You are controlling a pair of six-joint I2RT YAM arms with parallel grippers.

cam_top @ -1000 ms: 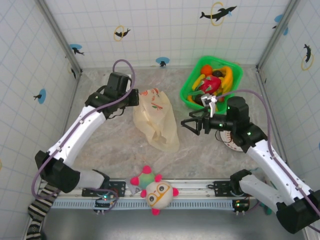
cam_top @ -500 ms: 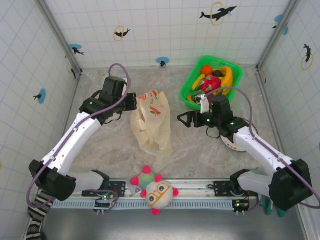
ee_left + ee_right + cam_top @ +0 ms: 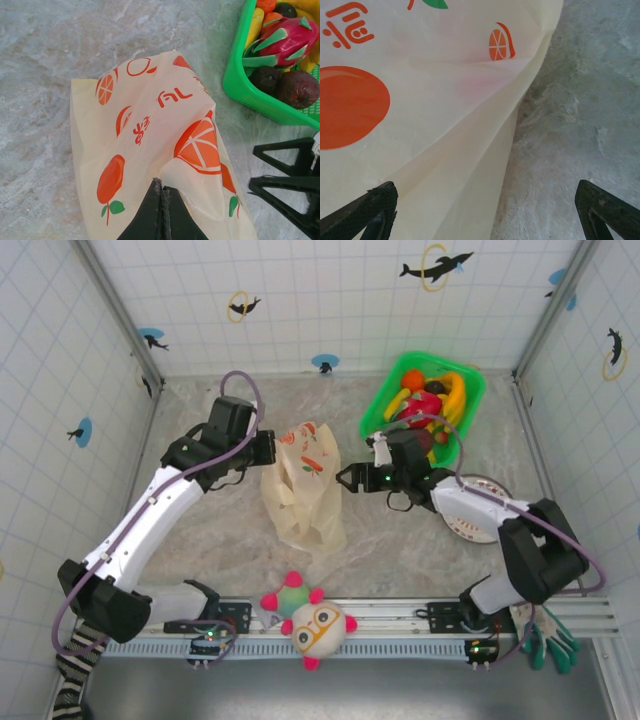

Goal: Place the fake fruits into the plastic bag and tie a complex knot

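Note:
The cream plastic bag [image 3: 303,492] with orange fruit prints hangs crumpled over the stone table. My left gripper [image 3: 267,449] is shut on a fold at its upper left edge; in the left wrist view the black fingertips [image 3: 161,189] pinch the bag [image 3: 140,125]. My right gripper [image 3: 344,478] stands open at the bag's right edge. In the right wrist view the bag's edge [image 3: 470,165] lies between the wide-spread fingers [image 3: 376,206]. The fake fruits [image 3: 425,400], among them a pink one [image 3: 285,37] and dark maroon ones [image 3: 296,88], sit in the green basket [image 3: 380,435]. No knot shows.
A pink-spiked plush toy with glasses [image 3: 312,622] rests on the rail at the near edge. A round plate [image 3: 478,520] lies under my right arm. Tiled walls close the table on three sides. The right gripper's black fingers [image 3: 280,187] show beside the basket [image 3: 235,80].
My right arm has swung left from beside the basket to the bag's right edge, its jaws still wide. The left gripper has kept its hold and the bag has bunched narrower.

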